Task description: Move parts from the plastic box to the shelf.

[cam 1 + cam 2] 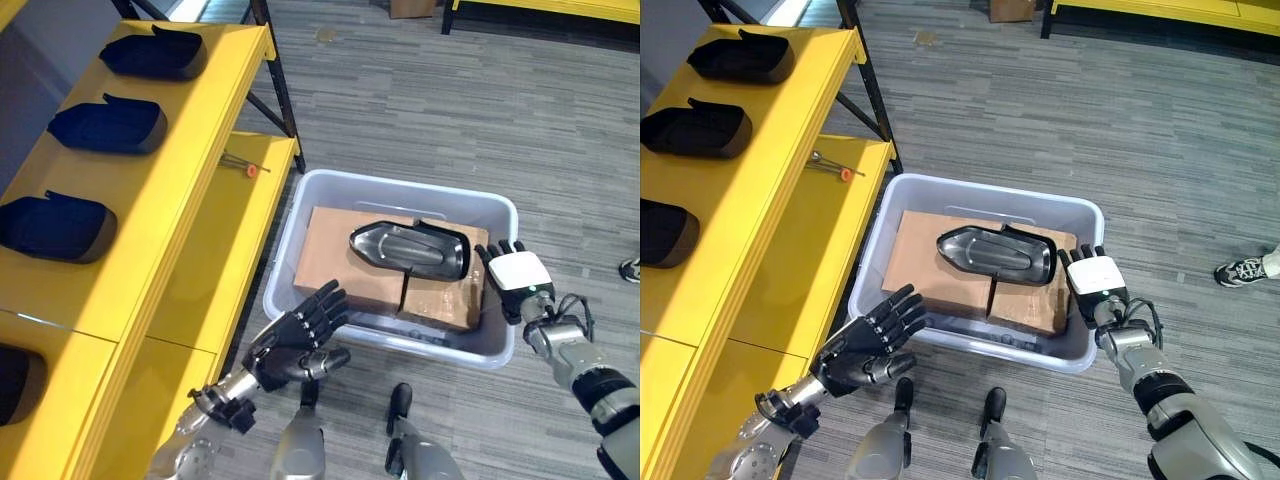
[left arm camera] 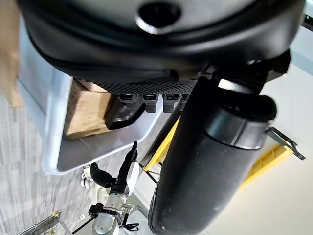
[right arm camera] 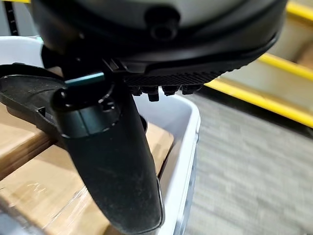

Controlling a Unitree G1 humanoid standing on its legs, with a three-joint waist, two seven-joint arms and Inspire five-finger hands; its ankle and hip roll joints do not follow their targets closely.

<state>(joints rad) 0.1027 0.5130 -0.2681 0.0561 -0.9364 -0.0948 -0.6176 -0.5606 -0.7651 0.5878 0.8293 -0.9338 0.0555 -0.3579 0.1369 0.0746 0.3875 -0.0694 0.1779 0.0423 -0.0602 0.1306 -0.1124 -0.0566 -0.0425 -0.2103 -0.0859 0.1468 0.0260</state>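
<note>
Pale grey plastic box (image 1: 495, 215) on grey wood-pattern floor (image 1: 420, 100), its 9 o'clock wall close beside the yellow metal shelf (image 1: 200, 130). Inside: brown cardboard blocks (image 1: 345, 265), and across them one glossy black moulded shell part (image 1: 410, 248), lying toward 1 o'clock of box centre, untouched. Four similar black parts (image 1: 108, 125) lie along the shelf's top tier.

Left hand (image 1: 298, 338) at the box's 7 o'clock corner, outside the rim, fingers spread, holding nothing. Right hand (image 1: 515, 280) at the 3 o'clock wall, fingers straight over the rim, just beside the part, empty.

Open floor from 12 to 3 o'clock; small orange-tipped tool (image 1: 240, 164) on the lower tier
</note>
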